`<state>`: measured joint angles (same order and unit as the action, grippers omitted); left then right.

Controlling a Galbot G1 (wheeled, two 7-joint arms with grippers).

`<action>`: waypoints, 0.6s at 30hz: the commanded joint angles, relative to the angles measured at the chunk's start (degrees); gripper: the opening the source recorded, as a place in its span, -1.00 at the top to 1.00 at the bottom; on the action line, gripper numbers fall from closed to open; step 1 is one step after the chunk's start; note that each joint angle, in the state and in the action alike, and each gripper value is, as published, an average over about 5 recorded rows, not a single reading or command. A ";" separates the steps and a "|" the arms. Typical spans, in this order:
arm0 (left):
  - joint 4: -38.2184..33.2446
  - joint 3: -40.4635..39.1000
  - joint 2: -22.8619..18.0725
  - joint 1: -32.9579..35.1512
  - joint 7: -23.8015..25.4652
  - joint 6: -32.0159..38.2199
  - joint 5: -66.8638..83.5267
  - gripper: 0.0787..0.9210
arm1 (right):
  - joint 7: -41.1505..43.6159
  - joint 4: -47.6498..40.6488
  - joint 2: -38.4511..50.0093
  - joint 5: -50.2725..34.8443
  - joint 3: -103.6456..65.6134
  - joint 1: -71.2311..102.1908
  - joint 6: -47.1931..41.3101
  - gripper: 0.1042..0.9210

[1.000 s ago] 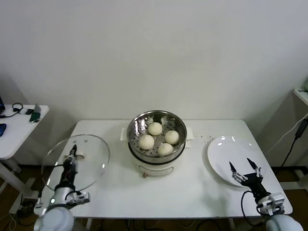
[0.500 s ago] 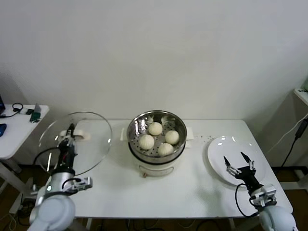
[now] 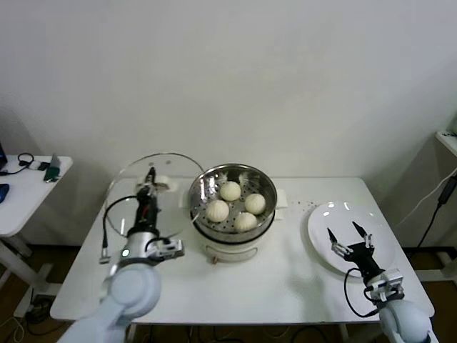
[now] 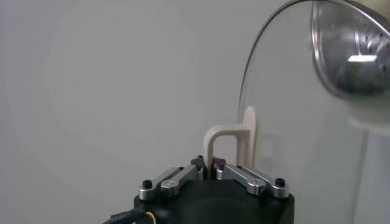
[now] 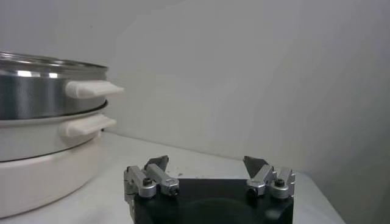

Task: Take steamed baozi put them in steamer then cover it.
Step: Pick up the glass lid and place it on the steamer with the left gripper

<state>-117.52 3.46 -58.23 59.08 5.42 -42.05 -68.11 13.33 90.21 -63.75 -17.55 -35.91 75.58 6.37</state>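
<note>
Four cream-white baozi (image 3: pixel 233 201) lie in the steel steamer (image 3: pixel 201 187) on its white pot base at the table's middle. My left gripper (image 3: pixel 150 181) is shut on the cream handle (image 4: pixel 226 141) of the glass cover (image 3: pixel 138 171), held tilted in the air just left of the steamer, its rim close to the steamer's rim. The cover's glass shows in the right part of the left wrist view (image 4: pixel 292 91). My right gripper (image 3: pixel 350 237) is open and empty over the white plate. The steamer shows in the right wrist view (image 5: pixel 42 85).
A flat white plate (image 3: pixel 325 221) lies at the table's right. A side table (image 3: pixel 21 193) with small items stands at the far left. The table's front edge runs close to both arms.
My left gripper has carried the cover up and to the right, from the table's left side to beside the steamer. The right gripper has drifted slightly left over the plate.
</note>
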 commanded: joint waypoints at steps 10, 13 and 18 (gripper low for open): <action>17.63 -14.99 -22.67 -14.74 8.17 -2.95 -12.15 0.83 | 0.02 -0.42 -0.23 0.97 -0.96 0.24 0.29 -0.76; 19.68 -14.86 -24.93 -14.81 8.25 -2.95 -13.13 0.83 | 0.04 -0.59 -0.39 1.26 -1.08 0.32 0.43 -0.76; 22.47 -14.22 -27.69 -14.61 8.49 -2.95 -14.04 0.83 | 0.08 -0.77 -0.54 1.54 -1.39 0.52 0.64 -0.76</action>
<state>-103.09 -8.52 -76.77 47.00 12.40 -42.22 -78.46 13.34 89.57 -64.21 -16.33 -37.11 76.09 6.90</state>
